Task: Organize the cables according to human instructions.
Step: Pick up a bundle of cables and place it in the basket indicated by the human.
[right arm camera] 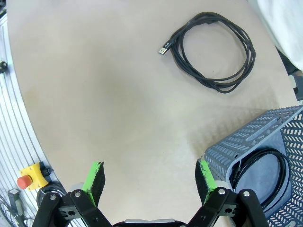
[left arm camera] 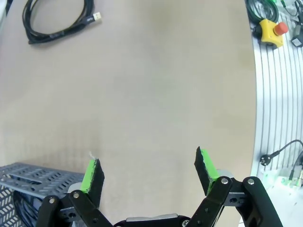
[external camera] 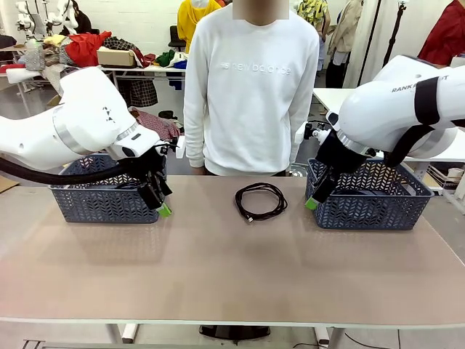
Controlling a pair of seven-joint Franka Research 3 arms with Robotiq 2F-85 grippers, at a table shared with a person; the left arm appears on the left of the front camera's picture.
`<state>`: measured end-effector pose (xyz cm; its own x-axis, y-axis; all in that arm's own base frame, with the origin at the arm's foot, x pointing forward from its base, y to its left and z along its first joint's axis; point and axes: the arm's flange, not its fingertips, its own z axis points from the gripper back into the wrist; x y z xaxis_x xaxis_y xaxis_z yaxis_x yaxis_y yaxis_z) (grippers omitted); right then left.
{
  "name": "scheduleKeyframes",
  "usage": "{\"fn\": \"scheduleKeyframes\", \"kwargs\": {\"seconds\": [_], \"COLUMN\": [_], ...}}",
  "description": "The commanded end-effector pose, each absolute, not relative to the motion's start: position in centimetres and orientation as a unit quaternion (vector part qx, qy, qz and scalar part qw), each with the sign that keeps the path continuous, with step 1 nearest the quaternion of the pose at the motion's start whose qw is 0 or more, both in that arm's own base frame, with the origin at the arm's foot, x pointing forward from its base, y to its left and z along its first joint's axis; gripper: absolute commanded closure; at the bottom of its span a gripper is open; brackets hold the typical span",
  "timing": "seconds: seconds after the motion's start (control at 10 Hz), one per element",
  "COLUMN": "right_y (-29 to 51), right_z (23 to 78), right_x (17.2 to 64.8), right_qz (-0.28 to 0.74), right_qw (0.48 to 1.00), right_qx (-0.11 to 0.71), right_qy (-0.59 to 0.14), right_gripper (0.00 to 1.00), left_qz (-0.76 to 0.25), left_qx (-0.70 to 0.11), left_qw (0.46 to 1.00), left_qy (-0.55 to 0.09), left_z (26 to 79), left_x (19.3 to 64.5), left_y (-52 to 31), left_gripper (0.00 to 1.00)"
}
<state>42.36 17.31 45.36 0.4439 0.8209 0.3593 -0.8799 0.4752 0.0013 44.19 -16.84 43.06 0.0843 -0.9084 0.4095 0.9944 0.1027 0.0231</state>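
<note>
One coiled cable lies mid-desk; left gripper and right gripper both wide, empty; another coil, probably cable, in right basket.

Your front view looks down at a slant across the table toward the person standing at its far edge, with the coiled cable near centre. Each wrist view looks steeply down on the tabletop from close above. Both wrist views share that cable, seen from opposite sides.
</note>
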Motion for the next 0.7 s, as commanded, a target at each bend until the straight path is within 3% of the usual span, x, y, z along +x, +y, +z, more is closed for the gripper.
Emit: {"fn": "scheduleKeyframes", "kwargs": {"seconds": [0.0, 0.6], "right_y": [17.36, 17.36], "right_z": [45.39, 45.39], "right_x": [42.28, 42.28], "right_qz": [0.500, 0.500], "right_qw": [0.846, 0.846], "right_qx": [0.094, 0.094], "right_qy": [-0.158, -0.158], "right_gripper": [0.00, 0.00], "left_qz": [-0.664, -0.664], "left_qx": [-0.130, -0.130], "left_qw": [0.718, 0.718], "left_qy": [-0.165, -0.165], "left_z": [42.94, 42.94], "left_x": [44.26, 44.26], "left_y": [-16.64, -16.64], "left_gripper": [0.00, 0.00]}}
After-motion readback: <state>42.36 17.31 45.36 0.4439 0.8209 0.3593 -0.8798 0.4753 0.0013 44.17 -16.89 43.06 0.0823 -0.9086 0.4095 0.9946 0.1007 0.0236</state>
